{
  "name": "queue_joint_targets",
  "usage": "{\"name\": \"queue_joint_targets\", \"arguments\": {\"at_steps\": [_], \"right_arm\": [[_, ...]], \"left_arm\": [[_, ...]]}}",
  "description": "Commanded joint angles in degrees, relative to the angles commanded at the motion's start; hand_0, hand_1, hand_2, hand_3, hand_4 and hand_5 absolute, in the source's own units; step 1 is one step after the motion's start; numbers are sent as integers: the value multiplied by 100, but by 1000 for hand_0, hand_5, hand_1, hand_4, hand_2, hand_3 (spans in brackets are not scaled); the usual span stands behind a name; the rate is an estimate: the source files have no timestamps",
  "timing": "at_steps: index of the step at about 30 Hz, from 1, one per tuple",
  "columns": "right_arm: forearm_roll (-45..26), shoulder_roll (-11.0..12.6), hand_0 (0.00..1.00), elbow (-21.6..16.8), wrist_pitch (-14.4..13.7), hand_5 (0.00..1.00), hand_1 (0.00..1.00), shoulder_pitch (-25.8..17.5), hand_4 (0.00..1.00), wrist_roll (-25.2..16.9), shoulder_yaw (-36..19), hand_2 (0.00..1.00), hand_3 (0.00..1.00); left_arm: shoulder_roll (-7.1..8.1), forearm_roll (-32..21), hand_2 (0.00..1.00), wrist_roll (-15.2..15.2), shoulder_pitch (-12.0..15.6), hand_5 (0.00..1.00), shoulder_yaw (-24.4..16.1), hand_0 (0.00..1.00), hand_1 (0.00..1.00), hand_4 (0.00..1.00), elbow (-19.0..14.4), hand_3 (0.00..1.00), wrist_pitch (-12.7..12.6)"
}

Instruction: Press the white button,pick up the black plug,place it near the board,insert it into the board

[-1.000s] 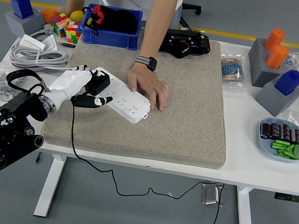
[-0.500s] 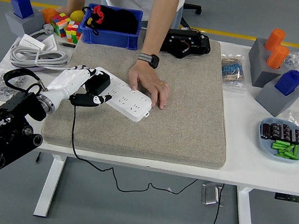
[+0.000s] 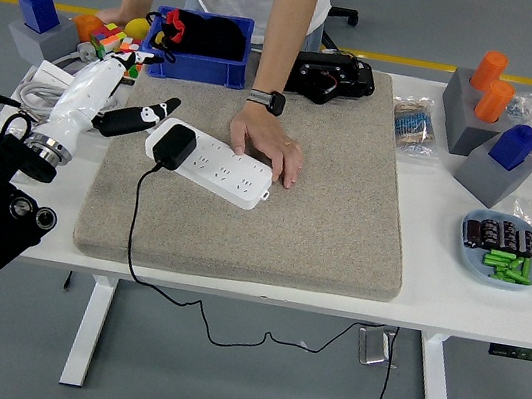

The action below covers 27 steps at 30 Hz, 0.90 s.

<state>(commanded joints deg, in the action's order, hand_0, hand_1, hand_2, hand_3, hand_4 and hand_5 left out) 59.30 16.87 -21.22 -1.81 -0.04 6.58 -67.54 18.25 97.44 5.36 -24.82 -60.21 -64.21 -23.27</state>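
The left hand [image 3: 109, 104] is shown raised over the left margin of the grey mat [image 3: 343, 222], its white fingers [image 3: 148, 112] extended and loosely spread, with nothing held. The black plug [image 3: 173, 144] is seen just to the right of the fingertips and slightly nearer the table's front edge, apart from them, seated at the left end of the white board [image 3: 220, 167]; its black cord [image 3: 132, 249] is trailed from it towards the near edge and over it. The far end of the board, further right of the hand, is steadied by a person's hand [image 3: 266, 147] laid flat beside and partly upon it. The right hand is not shown. The white button cannot be made out at this size. The insertion is judged to be largely done, although full seating of the plug cannot be confirmed. Several risks are noted: the plug could be levered loose if the fingertips were swept rightward across it; the board could be dragged if the cord were snagged by the arm below; and the person's hand could be struck if any reach were carried too far along the board.
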Motion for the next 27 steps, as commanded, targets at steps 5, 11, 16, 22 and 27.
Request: {"name": "queue_joint_targets", "arguments": {"at_steps": [5,11,16,22,27], "right_arm": [[15,10,764,-6,-2,409,662,7,648,4,-33,634,602],[38,16,764,-15,-1,408,662,10,648,17,-67,634,602],[66,16,764,-17,-3,408,662,24,648,20,-131,634,602],[127,17,764,-21,-12,408,662,57,648,21,-270,635,602],[189,-7,764,-19,-10,408,664,53,647,42,-339,636,603]], "left_arm": [[-92,145,860,-16,301,652,-777,952,929,816,-32,802,22],[-190,276,859,-142,578,649,-1565,958,925,816,-83,799,136],[-234,348,856,-183,788,646,-2050,962,922,817,-177,789,174],[-287,433,856,-202,966,646,-2518,962,922,817,-283,789,203],[-414,515,856,-238,1060,642,-2871,960,929,820,-332,792,249]]}}
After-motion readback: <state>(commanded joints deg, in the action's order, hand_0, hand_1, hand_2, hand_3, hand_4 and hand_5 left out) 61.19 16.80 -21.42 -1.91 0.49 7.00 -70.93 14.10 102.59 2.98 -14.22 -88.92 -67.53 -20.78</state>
